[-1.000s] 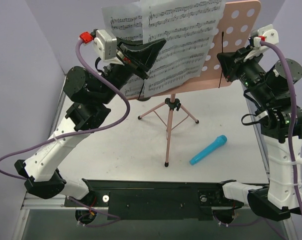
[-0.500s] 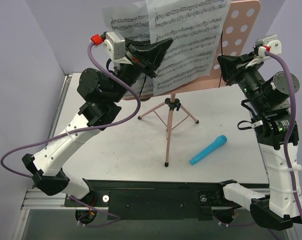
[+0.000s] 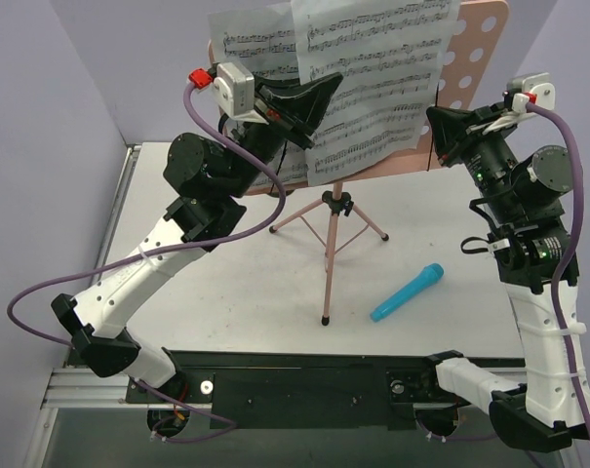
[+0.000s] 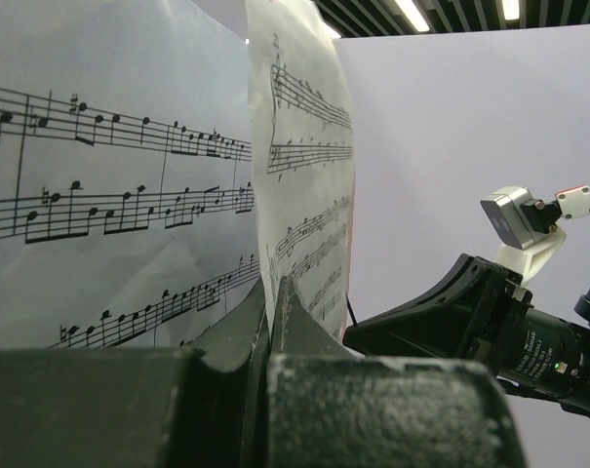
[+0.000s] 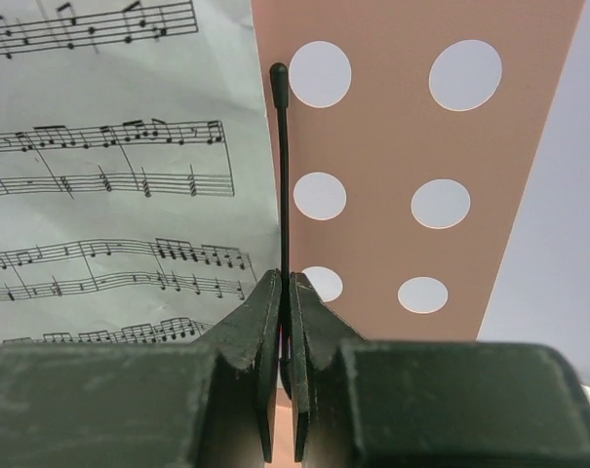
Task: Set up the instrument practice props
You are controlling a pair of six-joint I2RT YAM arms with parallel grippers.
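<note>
The pink music stand (image 3: 480, 39) stands at the back of the table on thin tripod legs (image 3: 330, 234). Two white sheets of printed music lean on its desk. My left gripper (image 3: 326, 90) is shut on the left edge of the right sheet (image 3: 382, 68), which overlaps the left sheet (image 3: 251, 49). In the left wrist view the fingertips (image 4: 275, 289) pinch that sheet (image 4: 304, 146). My right gripper (image 3: 435, 117) is shut on the black wire page holder (image 5: 281, 166), in front of the hole-punched desk (image 5: 392, 127) beside the sheet's right edge (image 5: 119, 146).
A blue toy microphone (image 3: 407, 292) lies on the grey table (image 3: 226, 283) to the right of the stand's front leg. Purple walls close in the left and the back. The black arm-base rail (image 3: 304, 375) runs along the near edge.
My left arm has moved right and slightly down, carrying the right sheet further right across the desk. My right gripper has shifted slightly, still shut on the wire holder.
</note>
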